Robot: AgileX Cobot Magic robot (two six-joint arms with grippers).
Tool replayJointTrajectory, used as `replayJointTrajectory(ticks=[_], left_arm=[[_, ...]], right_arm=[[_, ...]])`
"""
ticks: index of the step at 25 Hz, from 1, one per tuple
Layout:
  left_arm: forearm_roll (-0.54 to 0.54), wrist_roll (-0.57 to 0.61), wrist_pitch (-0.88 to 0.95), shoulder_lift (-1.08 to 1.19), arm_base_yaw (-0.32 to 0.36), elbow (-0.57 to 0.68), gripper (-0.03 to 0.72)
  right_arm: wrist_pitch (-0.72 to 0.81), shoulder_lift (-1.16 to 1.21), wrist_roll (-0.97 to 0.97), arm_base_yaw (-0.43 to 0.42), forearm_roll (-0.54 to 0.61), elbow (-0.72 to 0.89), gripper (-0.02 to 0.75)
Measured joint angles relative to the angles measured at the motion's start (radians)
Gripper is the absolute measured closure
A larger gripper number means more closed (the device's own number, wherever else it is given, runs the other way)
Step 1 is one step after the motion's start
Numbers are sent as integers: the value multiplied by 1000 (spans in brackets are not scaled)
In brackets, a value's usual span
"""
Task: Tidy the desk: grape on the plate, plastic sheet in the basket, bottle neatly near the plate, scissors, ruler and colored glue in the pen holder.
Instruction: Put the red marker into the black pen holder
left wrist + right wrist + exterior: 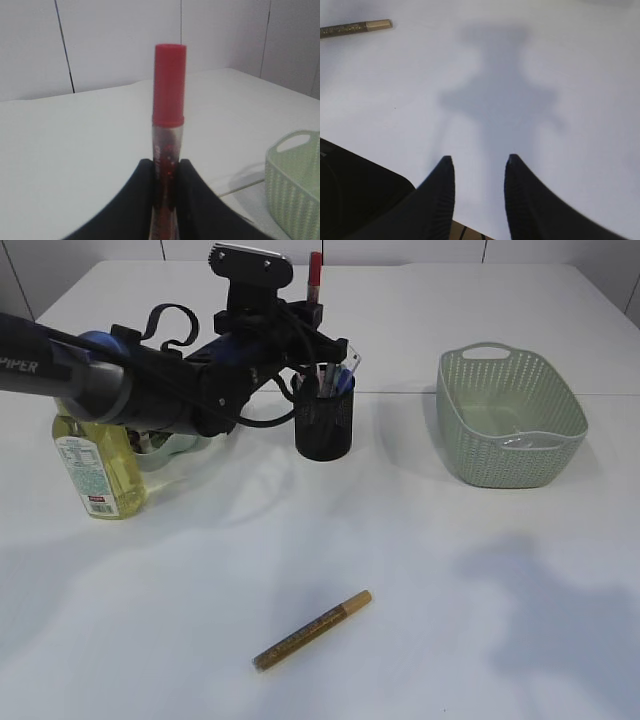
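1. Left pincer (pixel 165 200) pinches the red glue stick (pixel 168 115) upright between its black fingers (pixel 135 205); red cap sticks up above them at frame center in the left wrist view.
2. Exterior view places that same left pincer (pixel 312 325) at upper center, just above the black mesh pen holder (pixel 324 425); the red glue stick (pixel 314 278) pokes up over it. The wrist view does not show the holder at all.
3. Right pincer (pixel 479 192) is spread, nothing between its fingers, over bare white bench (pixel 560 75); only its shadow lies below. It is out of frame in the exterior view.
4. Gold glue pen (pixel 312 631) lies flat at lower center of the exterior view, well apart from the holder. Right wrist view catches only its end, gold glue pen (pixel 355 27), at upper left.
5. Bottle (pixel 98 472) of yellow liquid stands at left, partly hidden by the left arm (pixel 100 380); seen in the exterior view only.
6. Green basket (pixel 508 420) sits at right of the exterior view, with something pale and clear inside, too faint to name. Left wrist view shows just its handle, rim and part of its side, green basket (pixel 295 185), at lower right.
7. Pen holder already holds several items; cannot tell which.
8. Plate and grape: something sits behind the arm beside the bottle, too hidden to tell.
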Motion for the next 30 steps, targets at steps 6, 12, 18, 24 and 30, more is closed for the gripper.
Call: replayJointTrajectory(ticks=[6,12,18,24,30], left_arm=[[23,-14,0,23,14,-2,589],[44,-38,2,47,14,-30,589],[57,-58,51,97,14,-98,589],[58,-61,67,107,14,-101,589],[58,-61,67,109,14,-101,583]], right_arm=[[0,0,0,0,-2,0,459],[-10,0,0,0,-4,0,459],[-23,0,0,0,-4,0,459],[-30,0,0,0,-8,0,459],[-34,0,0,0,-10,0,459]])
